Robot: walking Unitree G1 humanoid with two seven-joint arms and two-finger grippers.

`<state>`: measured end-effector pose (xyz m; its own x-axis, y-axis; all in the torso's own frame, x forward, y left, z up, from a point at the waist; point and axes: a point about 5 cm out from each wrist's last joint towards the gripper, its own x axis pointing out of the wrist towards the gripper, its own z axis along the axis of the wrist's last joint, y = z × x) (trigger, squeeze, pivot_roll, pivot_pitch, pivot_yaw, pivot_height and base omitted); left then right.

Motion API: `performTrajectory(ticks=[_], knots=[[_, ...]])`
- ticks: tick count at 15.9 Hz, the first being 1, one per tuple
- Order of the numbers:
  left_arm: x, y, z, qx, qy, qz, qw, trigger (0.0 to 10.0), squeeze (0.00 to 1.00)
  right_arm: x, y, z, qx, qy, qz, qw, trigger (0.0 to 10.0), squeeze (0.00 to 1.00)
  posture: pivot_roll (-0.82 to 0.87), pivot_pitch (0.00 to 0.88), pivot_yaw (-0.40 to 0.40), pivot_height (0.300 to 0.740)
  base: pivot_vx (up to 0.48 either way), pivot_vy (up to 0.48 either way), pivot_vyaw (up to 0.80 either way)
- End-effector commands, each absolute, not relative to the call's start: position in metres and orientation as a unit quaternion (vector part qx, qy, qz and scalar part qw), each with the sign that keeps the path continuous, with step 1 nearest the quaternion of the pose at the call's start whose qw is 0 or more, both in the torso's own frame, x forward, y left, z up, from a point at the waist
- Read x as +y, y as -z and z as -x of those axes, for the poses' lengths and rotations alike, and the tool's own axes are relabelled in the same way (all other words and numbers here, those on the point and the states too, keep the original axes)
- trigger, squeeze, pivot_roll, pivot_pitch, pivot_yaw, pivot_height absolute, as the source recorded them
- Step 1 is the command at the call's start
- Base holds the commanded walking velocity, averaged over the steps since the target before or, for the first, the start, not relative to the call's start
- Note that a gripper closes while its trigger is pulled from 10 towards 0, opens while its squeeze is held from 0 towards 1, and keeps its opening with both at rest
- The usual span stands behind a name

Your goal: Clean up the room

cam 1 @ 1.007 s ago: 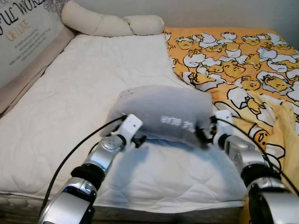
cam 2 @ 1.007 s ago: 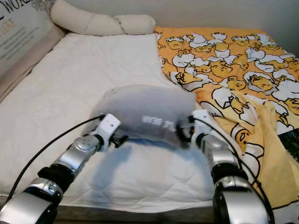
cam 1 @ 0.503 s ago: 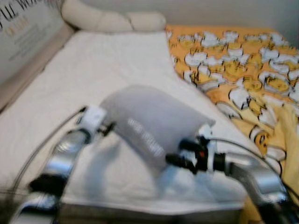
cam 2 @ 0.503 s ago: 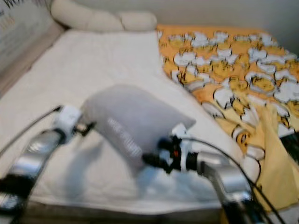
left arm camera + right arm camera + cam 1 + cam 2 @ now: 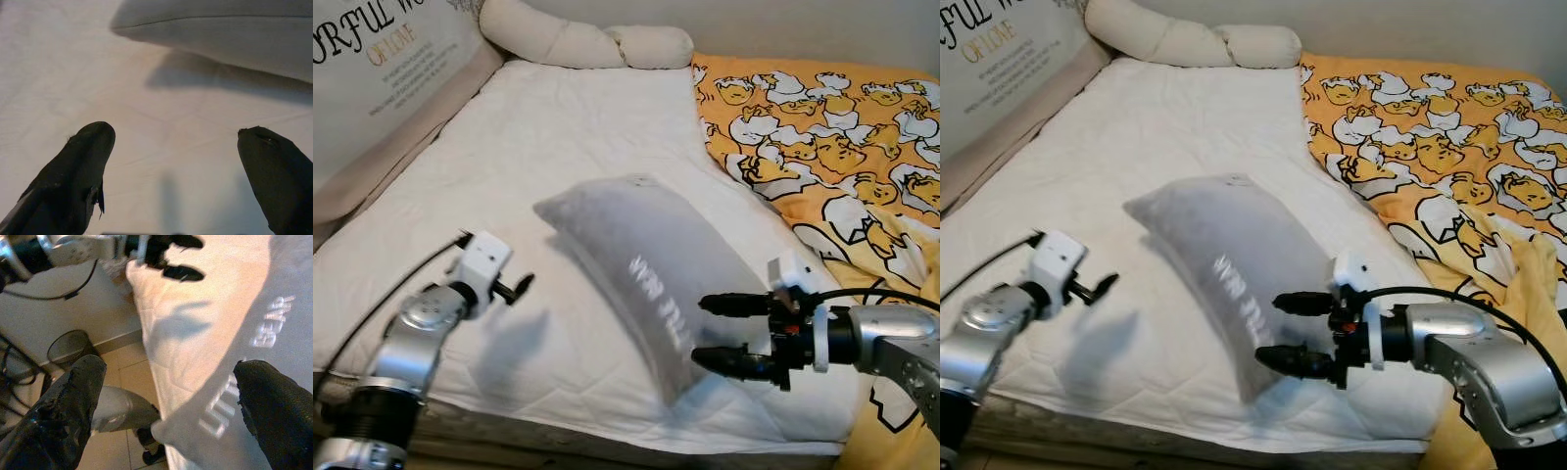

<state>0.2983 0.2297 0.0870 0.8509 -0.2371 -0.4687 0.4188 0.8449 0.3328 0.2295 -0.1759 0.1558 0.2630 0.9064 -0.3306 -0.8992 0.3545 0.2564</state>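
Both claws, the left claw (image 5: 514,287) and the right claw (image 5: 722,333), are sitting wide open, holding nothing, so the grey pillow (image 5: 636,269) is lying down on the bed (image 5: 558,137), but the yellow blanket (image 5: 842,166) is looking messy.

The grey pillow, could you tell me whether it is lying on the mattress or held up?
Lying: grey pillow rests flat on the mattress.

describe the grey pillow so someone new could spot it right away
Start at the bed's white mattress, left of the orange duck-print blanket. The grey pillow lies diagonally mid-mattress, by the open right claw. Unlike the cream bolster at the far edge, it is grey with white lettering.
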Motion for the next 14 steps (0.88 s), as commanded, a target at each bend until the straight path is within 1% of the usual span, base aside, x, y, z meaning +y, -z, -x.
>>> performTrajectory(ticks=[1, 2, 3, 4, 6, 7, 8, 9, 11, 12, 14], knots=[[0.223, -0.088, -0.298, 0.214, 0.184, -0.216, 0.935, 10.0, 0.00, -0.183, -0.159, -0.241, 0.202, -0.534, 0.005, 0.821, 10.0, 0.00, -0.11, 0.000, 0.007, 0.740, 0.000, 0.000, 0.00], [0.218, -0.084, -0.298, 0.230, 0.191, -0.212, 0.931, 10.0, 0.00, -0.187, -0.152, -0.265, 0.191, -0.464, 0.013, 0.865, 10.0, 0.00, -0.11, 0.000, 0.011, 0.740, 0.000, 0.000, 0.00], [0.208, -0.082, -0.296, 0.238, 0.205, -0.209, 0.926, 10.0, 0.00, -0.192, -0.137, -0.293, 0.191, -0.370, 0.032, 0.909, 10.0, 0.00, -0.12, 0.000, 0.017, 0.740, 0.000, 0.000, 0.00], [0.202, -0.080, -0.297, 0.242, 0.210, -0.208, 0.924, 10.0, 0.00, -0.194, -0.130, -0.306, 0.187, -0.329, 0.041, 0.925, 10.0, 0.00, -0.11, 0.000, 0.016, 0.740, 0.000, 0.000, 0.00], [0.193, -0.075, -0.298, 0.251, 0.214, -0.214, 0.920, 10.0, 0.00, -0.195, -0.117, -0.327, 0.186, -0.253, 0.032, 0.949, 10.0, 0.00, -0.11, 0.000, 0.016, 0.740, 0.000, 0.000, 0.00], [0.187, -0.073, -0.303, 0.256, 0.202, -0.217, 0.920, 10.0, 0.00, -0.198, -0.109, -0.338, 0.189, -0.208, 0.052, 0.958, 10.0, 0.00, -0.10, 0.000, 0.013, 0.740, 0.000, 0.000, 0.00], [0.177, -0.066, -0.309, 0.271, 0.193, -0.222, 0.917, 10.0, 0.00, -0.204, -0.099, -0.349, 0.194, -0.132, 0.086, 0.968, 10.0, 0.00, -0.10, 0.000, 0.016, 0.740, 0.000, 0.000, 0.00], [0.174, -0.064, -0.311, 0.274, 0.190, -0.227, 0.915, 10.0, 0.00, -0.205, -0.096, -0.351, 0.196, -0.115, 0.098, 0.969, 10.0, 0.00, -0.10, 0.000, 0.020, 0.740, 0.000, 0.000, 0.00], [0.165, -0.065, -0.318, 0.273, 0.175, -0.237, 0.916, 10.0, 0.00, -0.213, -0.083, -0.353, 0.203, -0.055, 0.161, 0.964, 10.0, 0.00, -0.11, 0.000, 0.030, 0.740, 0.000, 0.000, 0.00], [0.160, -0.067, -0.321, 0.268, 0.176, -0.234, 0.918, 10.0, 0.00, -0.216, -0.077, -0.350, 0.211, -0.046, 0.170, 0.962, 10.0, 0.00, -0.11, 0.000, 0.032, 0.740, 0.000, 0.000, 0.00], [0.152, -0.067, -0.324, 0.263, 0.190, -0.239, 0.915, 10.0, 0.00, -0.212, -0.064, -0.344, 0.229, -0.072, 0.174, 0.955, 10.0, 0.00, -0.11, 0.000, 0.034, 0.740, 0.000, 0.000, 0.00]])
